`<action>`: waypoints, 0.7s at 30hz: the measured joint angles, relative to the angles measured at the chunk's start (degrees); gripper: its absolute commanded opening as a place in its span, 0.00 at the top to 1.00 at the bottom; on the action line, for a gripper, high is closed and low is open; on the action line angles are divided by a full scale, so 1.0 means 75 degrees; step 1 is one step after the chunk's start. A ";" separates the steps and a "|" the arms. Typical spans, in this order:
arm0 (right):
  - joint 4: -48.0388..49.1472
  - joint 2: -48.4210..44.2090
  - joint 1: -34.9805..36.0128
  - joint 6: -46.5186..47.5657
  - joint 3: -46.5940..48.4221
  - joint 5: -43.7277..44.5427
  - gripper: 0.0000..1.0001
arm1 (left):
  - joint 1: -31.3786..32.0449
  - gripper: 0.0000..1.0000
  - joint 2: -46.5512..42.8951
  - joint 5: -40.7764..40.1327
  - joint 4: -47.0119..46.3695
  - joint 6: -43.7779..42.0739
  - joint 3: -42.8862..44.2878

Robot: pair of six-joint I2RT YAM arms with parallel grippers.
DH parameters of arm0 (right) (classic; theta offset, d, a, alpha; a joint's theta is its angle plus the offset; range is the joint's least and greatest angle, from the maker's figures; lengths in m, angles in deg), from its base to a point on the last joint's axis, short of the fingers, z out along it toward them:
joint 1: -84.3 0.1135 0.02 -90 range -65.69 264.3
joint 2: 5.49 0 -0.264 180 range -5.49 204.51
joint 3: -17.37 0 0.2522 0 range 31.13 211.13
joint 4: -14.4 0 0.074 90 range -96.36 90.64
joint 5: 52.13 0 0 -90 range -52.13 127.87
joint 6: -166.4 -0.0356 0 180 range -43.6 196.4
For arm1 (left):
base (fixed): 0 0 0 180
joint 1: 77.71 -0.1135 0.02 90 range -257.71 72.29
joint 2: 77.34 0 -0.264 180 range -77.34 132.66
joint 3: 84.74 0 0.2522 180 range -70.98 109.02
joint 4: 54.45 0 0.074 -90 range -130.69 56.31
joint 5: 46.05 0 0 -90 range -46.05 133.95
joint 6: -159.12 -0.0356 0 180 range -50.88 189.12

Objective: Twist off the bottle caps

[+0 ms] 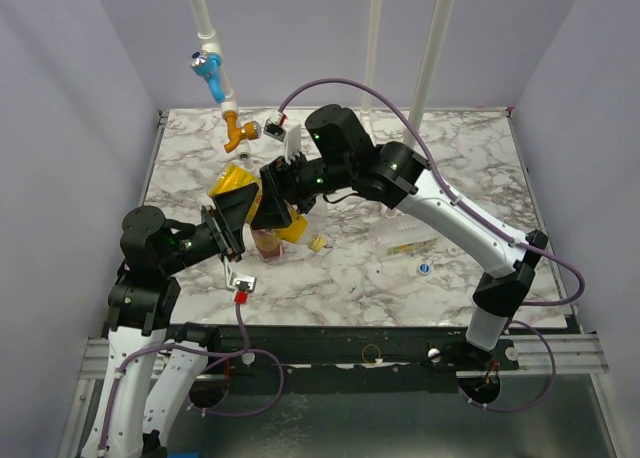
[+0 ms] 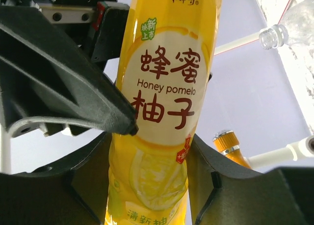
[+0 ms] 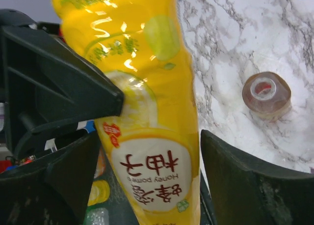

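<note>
The yellow-orange bottle (image 1: 235, 183) hangs in the air between both grippers, over the table's left middle. My left gripper (image 2: 149, 139) is shut on its lower body, both jaws pressed into the label (image 2: 167, 82). My right gripper (image 3: 149, 136) stands open around the same bottle (image 3: 147, 87), with a thin gap at its right jaw. The bottle's neck sticks out, its yellow cap on. Below stands the brown bottle (image 1: 268, 243), its mouth open (image 3: 266, 95). A blue-and-white cap (image 1: 425, 268) lies on the marble. A slim clear bottle (image 1: 410, 246) lies on its side.
A white pipe carrying a blue tap handle (image 1: 207, 63) and an orange tap (image 1: 235, 130) comes down at the back left. Two white poles (image 1: 435, 48) rise at the back. A clear uncapped bottle (image 2: 284, 31) shows in the left wrist view. Walls close in the marble table (image 1: 480, 158).
</note>
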 measured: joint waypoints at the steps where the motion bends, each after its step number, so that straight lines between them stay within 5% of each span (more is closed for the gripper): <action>1: 0.0023 0.0012 0.0003 0.0012 0.0044 -0.0006 0.00 | 0.0003 0.65 -0.0006 -0.0012 0.0000 0.0064 0.0020; 10: 0.0385 -0.0370 0.0032 0.0580 0.0466 0.1000 0.00 | 0.0017 0.70 -0.0003 -0.0309 0.0058 0.1955 0.0271; 21: 0.3144 -0.3337 0.0035 0.1154 -0.1422 0.2527 0.00 | 0.0017 0.73 0.0274 -0.0629 -0.0119 0.8224 0.1507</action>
